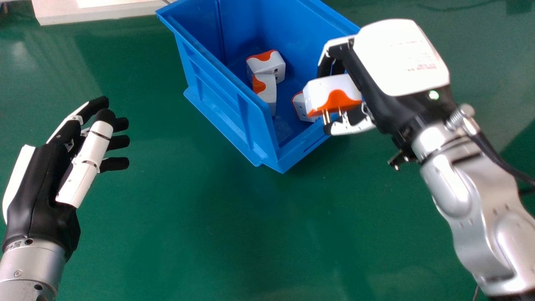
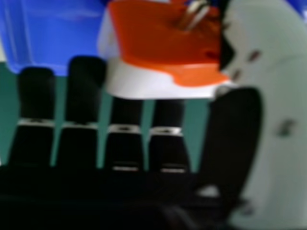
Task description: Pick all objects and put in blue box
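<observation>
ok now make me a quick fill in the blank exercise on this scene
The robot's right hand holds a boxy plastic plug adapter coloured white and ____. Inside the open-topped blue plastic box, ____ more such adapters can be seen. The box stands on a smooth ____ surface. The robot's left hand holds ____.
Missing words: orange; three; green; nothing

Txt: none legible | R hand (image 1: 395, 54): red print (image 1: 422, 67), unreadable

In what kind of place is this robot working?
Probably a robotics lab or test workspace: a green work surface, a blue plastic box holding white-and-orange plug adapters, and a silver robot arm with a black cable suggest this.
</observation>
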Controlling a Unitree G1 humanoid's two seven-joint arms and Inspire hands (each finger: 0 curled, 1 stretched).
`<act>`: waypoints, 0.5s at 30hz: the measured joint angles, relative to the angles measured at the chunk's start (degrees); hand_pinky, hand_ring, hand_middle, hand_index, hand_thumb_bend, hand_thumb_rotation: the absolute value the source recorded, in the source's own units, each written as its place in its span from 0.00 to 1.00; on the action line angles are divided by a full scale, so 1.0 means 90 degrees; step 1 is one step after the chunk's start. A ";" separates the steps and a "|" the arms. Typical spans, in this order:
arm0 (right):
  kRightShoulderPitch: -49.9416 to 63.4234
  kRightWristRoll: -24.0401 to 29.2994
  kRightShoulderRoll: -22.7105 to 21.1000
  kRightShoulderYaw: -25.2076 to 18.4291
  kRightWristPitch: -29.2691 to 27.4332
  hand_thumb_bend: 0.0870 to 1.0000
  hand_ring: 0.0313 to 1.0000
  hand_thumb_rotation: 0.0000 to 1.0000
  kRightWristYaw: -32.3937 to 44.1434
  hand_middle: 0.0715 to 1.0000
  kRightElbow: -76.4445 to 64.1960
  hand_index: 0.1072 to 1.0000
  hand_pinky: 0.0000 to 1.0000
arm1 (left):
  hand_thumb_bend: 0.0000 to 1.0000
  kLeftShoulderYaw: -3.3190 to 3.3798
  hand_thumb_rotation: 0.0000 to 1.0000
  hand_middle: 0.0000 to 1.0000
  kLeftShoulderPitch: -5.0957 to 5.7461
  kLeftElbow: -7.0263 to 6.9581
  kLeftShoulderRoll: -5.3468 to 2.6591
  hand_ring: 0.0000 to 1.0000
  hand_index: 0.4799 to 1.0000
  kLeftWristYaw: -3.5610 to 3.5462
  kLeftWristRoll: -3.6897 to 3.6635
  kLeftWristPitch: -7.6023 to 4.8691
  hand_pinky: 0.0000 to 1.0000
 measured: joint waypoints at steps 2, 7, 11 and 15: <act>-0.0278 -0.0031 0.0014 0.0135 0.0006 0.45 0.41 0.00 -0.0062 0.49 0.0302 0.42 0.34 | 0.40 -0.0005 0.74 0.79 0.0008 0.0000 0.0000 0.77 0.74 0.0000 0.0000 -0.0011 0.67; -0.1092 -0.0057 0.0046 0.0467 0.0013 0.45 0.41 0.00 -0.0286 0.49 0.1172 0.42 0.34 | 0.40 -0.0019 0.74 0.79 0.0061 -0.0018 0.0002 0.76 0.74 0.0008 0.0006 -0.0022 0.67; -0.1597 -0.0046 0.0114 0.0659 -0.0028 0.45 0.41 0.00 -0.0547 0.48 0.1814 0.42 0.34 | 0.40 -0.0047 0.74 0.79 0.0122 -0.0095 0.0001 0.76 0.74 0.0014 0.0026 -0.0022 0.67; -0.1979 0.0012 0.0223 0.0841 -0.0065 0.45 0.41 0.00 -0.0727 0.49 0.2442 0.41 0.34 | 0.40 -0.0076 0.74 0.79 0.0193 -0.0146 -0.0001 0.76 0.74 0.0019 0.0063 -0.0021 0.67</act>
